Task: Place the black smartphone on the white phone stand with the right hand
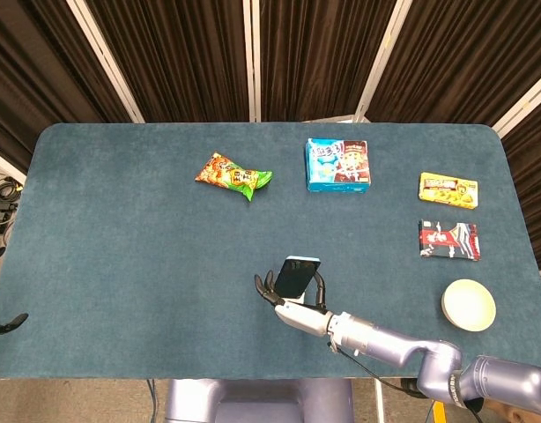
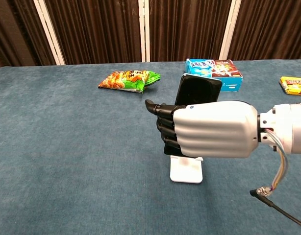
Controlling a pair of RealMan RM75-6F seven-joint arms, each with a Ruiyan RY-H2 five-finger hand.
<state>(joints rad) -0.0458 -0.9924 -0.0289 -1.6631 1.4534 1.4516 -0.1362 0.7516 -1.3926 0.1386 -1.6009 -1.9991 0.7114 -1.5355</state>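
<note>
The black smartphone stands nearly upright near the table's front edge, and my right hand grips its lower part. Directly below the hand, the white phone stand shows only its flat base in the chest view; its upper part is hidden behind the hand. I cannot tell whether the phone touches the stand. In the head view the stand is hidden under the phone and hand. My left hand shows only in part, at the left edge of the head view.
A green and orange snack bag lies at the back left of centre. A blue box sits behind the phone. On the right are a yellow packet, a red and black packet and a pale bowl.
</note>
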